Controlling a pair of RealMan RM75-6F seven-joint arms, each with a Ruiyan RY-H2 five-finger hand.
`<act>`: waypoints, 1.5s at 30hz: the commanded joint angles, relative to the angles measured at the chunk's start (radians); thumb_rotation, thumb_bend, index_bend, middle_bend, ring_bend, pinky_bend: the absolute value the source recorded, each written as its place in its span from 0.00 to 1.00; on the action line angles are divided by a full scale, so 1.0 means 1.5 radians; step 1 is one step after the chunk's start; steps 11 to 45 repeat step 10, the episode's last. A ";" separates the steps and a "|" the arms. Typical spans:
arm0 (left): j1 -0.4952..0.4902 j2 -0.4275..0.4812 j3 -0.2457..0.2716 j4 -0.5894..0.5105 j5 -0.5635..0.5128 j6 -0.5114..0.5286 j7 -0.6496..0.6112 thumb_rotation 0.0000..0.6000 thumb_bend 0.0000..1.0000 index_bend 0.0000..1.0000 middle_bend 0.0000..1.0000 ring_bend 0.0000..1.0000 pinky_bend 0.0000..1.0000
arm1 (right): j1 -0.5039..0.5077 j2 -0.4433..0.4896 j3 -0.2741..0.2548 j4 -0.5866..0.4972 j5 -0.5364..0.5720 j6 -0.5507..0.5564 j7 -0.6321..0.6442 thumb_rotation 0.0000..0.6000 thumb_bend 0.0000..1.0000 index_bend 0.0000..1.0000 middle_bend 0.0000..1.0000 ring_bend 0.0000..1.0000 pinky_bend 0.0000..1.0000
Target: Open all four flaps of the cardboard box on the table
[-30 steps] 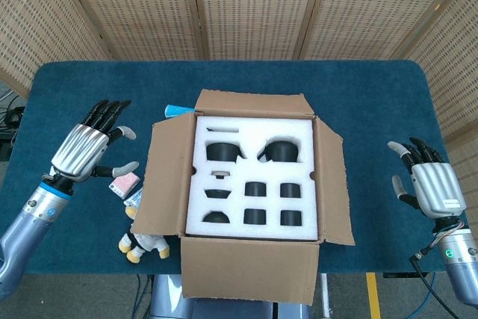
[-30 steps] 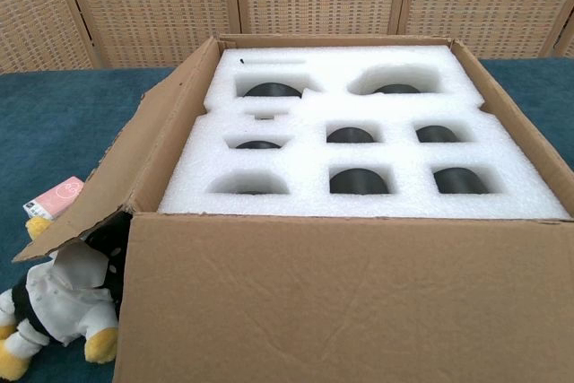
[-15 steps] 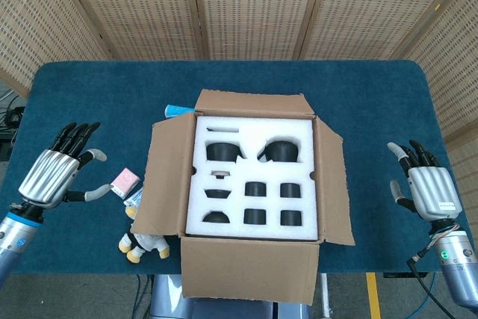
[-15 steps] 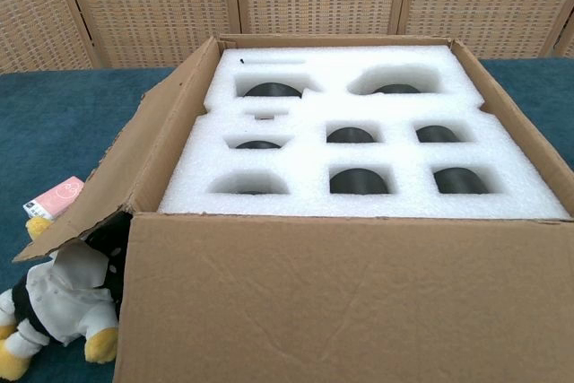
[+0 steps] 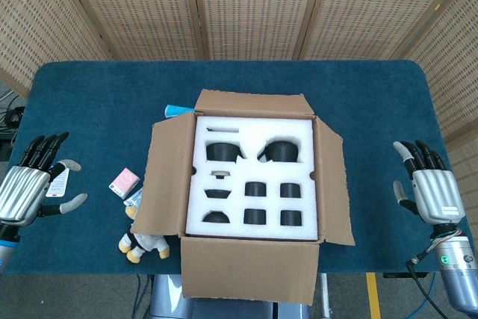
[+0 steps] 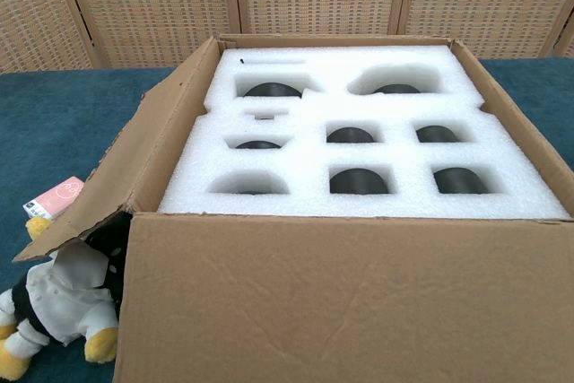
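Note:
The cardboard box (image 5: 246,274) stands mid-table with its flaps folded outward: near flap (image 6: 350,302), left flap (image 5: 166,181), right flap (image 5: 333,188), far flap (image 5: 250,102). White foam (image 5: 254,173) with dark pieces in its pockets fills the inside. My left hand (image 5: 31,188) hovers at the table's left edge, fingers spread, holding nothing. My right hand (image 5: 427,188) is at the right edge, fingers also spread and empty. Neither hand shows in the chest view.
A plush toy (image 5: 143,243) and a small pink box (image 5: 124,183) lie on the blue tablecloth (image 5: 89,110) just left of the box, partly under the left flap. A light blue item (image 5: 176,110) pokes out behind the box's far left corner. Wicker screens stand behind.
My left hand has pulled back leftward and toward the near table edge, away from the box. The right hand shifted slightly right. The box has not moved.

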 commanded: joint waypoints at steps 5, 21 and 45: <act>0.023 0.004 0.015 -0.008 0.003 0.035 0.005 0.00 0.15 0.39 0.00 0.00 0.00 | -0.016 -0.002 -0.001 -0.003 0.007 0.023 -0.009 1.00 0.52 0.09 0.12 0.01 0.12; 0.032 0.004 0.022 -0.016 0.000 0.048 0.008 0.00 0.15 0.39 0.00 0.00 0.00 | -0.025 -0.003 -0.002 -0.001 0.005 0.034 -0.005 1.00 0.52 0.09 0.12 0.01 0.12; 0.032 0.004 0.022 -0.016 0.000 0.048 0.008 0.00 0.15 0.39 0.00 0.00 0.00 | -0.025 -0.003 -0.002 -0.001 0.005 0.034 -0.005 1.00 0.52 0.09 0.12 0.01 0.12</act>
